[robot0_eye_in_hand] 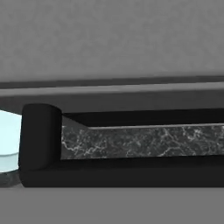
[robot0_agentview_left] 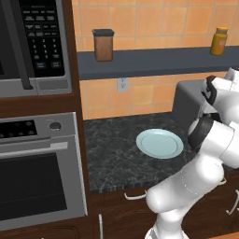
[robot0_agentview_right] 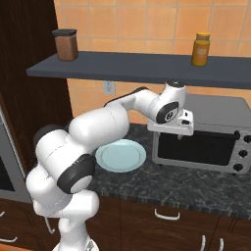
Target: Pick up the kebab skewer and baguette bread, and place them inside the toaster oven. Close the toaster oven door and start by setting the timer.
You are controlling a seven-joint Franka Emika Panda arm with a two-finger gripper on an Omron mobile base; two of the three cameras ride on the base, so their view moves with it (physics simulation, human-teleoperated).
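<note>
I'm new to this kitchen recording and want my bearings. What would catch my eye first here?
The big white arm reaches across the dark counter, its claw at the top left corner of the grey toaster oven, whose door looks shut. Beside the oven lies a pale blue plate with nothing on it. On the shelf above stand a brown canister and an amber jar.
</note>
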